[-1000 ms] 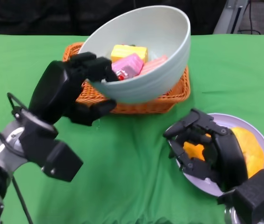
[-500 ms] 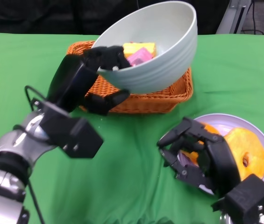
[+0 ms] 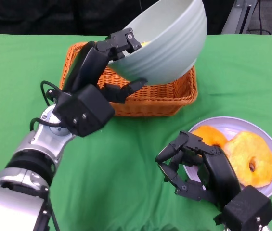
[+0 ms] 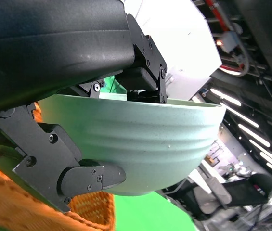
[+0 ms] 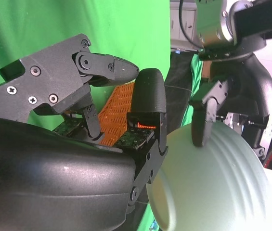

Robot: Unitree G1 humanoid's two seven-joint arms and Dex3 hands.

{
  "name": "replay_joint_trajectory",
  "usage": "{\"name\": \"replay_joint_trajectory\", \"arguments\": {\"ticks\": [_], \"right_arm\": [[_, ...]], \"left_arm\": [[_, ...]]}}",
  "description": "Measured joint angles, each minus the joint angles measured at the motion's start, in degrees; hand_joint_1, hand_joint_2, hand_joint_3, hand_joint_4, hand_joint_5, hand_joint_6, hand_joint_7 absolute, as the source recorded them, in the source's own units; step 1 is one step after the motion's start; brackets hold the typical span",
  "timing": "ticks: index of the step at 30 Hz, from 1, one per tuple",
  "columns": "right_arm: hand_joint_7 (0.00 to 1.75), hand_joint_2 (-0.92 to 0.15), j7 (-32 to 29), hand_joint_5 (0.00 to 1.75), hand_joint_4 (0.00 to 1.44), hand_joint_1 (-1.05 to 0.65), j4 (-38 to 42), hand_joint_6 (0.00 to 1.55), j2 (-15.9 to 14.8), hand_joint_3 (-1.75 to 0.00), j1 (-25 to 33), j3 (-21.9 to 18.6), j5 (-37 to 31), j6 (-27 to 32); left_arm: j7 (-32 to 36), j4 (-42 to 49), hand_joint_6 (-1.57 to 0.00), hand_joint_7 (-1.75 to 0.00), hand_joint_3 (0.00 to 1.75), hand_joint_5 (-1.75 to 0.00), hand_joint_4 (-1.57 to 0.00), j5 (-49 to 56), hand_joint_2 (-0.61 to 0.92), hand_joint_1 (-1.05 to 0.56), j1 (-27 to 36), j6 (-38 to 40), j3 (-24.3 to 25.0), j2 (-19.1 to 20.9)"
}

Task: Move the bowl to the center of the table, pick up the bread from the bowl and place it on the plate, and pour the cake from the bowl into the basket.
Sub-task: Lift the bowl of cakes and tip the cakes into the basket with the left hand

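Green-covered worktop (image 3: 126,159) underneath everything. Orange wicker basket (image 3: 164,98) toward the far side, with the pale green bowl (image 3: 169,41) tipped steeply above it, rim gripped by the left hand (image 3: 108,62), fingers over the edge and thumb under the wall. Lavender plate (image 3: 265,139) near the right edge, carrying two golden pieces of bread (image 3: 249,156). Right hand (image 3: 196,168) just beside the plate, fingers loosely curled, holding nothing.
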Motion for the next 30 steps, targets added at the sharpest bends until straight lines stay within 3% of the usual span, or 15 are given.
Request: {"name": "replay_joint_trajectory", "arguments": {"ticks": [6, 12, 19, 30], "right_arm": [[1.33, -0.62, -0.25, 1.62, 0.78, -0.28, 0.61, 0.69, 0.05, -0.77, 0.00, 0.05, -0.19, -0.54], [1.36, -0.63, -0.29, 1.67, 0.76, -0.29, 1.59, 0.67, 0.05, -0.75, -0.10, 0.12, -0.54, -0.81], [1.39, -0.64, -0.75, 1.70, 0.77, -0.29, 2.08, 0.66, 0.05, -0.73, -0.19, 0.15, -1.77, -1.46], [1.40, -0.64, -1.56, 1.75, 0.77, -0.30, 4.33, 0.66, 0.09, -0.71, -1.74, 0.14, -2.33, -3.12]], "left_arm": [[-7.55, 0.91, -0.64, -1.47, 0.69, -1.75, -0.75, -5.34, 0.86, -0.14, -0.87, 3.46, 3.57, -2.40], [-19.31, 1.01, -0.67, -1.47, 0.67, -1.75, -0.72, -15.57, 0.86, -0.12, -3.47, 10.49, 10.34, -5.10], [-26.65, 1.23, -0.69, -1.51, 1.03, -1.75, -0.69, -20.25, 0.62, -0.09, -4.42, 17.53, 14.34, -6.11], [-34.17, 1.23, -0.69, -1.50, 1.01, -1.75, -0.70, -28.78, 0.64, -0.08, -6.84, 31.41, 21.33, -7.68]]}}
